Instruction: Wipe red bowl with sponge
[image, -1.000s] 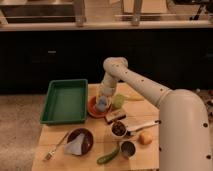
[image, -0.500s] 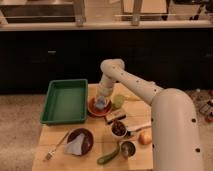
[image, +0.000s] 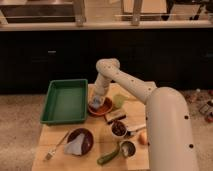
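The red bowl sits on the wooden table, just right of the green tray. My gripper reaches down into the bowl's left part from the white arm. A small pale blue-grey sponge shows at the gripper's tip, pressed against the inside of the bowl. The gripper hides part of the bowl's left rim.
A green tray lies at the left. A dark maroon bowl with a light blue cloth stands at the front, a fork beside it. A tan and dark block, small cups, a green vegetable and an orange fruit lie at the right.
The arm has swung left over the last second, and the gripper with the sponge has shifted toward the left side of the red bowl.
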